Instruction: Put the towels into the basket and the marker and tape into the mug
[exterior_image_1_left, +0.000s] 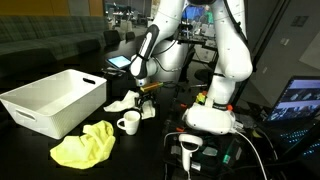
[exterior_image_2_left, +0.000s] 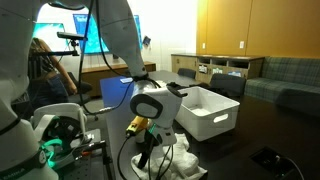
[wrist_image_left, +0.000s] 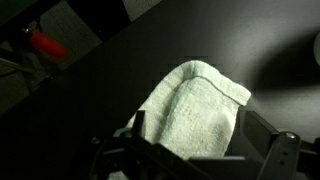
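Judging by how things lie, no part of the task is finished. The white basket (exterior_image_1_left: 50, 115) stands at the left of the dark table (exterior_image_1_left: 30, 155), and what shows of its inside in both exterior views holds no cloth. The yellow towel (exterior_image_1_left: 85, 148) lies crumpled on the table at the near side, just right of the basket and well clear of its rim. The white mug (exterior_image_1_left: 128, 124) stands upright just beyond and to the right of the yellow towel. Its inside can be seen in part, and nothing shows that it has been filled.

The gripper (exterior_image_1_left: 145, 95) hangs low over the white towel (wrist_image_left: 195, 100), which lies bunched on the table just beyond the mug. In the wrist view the jaws stand wide apart, one on either side of the cloth, and grip nothing. This looks like the approach to the first pick.

A small red object (wrist_image_left: 45, 45) lies far off at the upper left of the wrist view. It may be the marker, but it is too blurred to say. The tape cannot be made out anywhere. Left to do: both towels into the basket, then the marker and tape into the mug.
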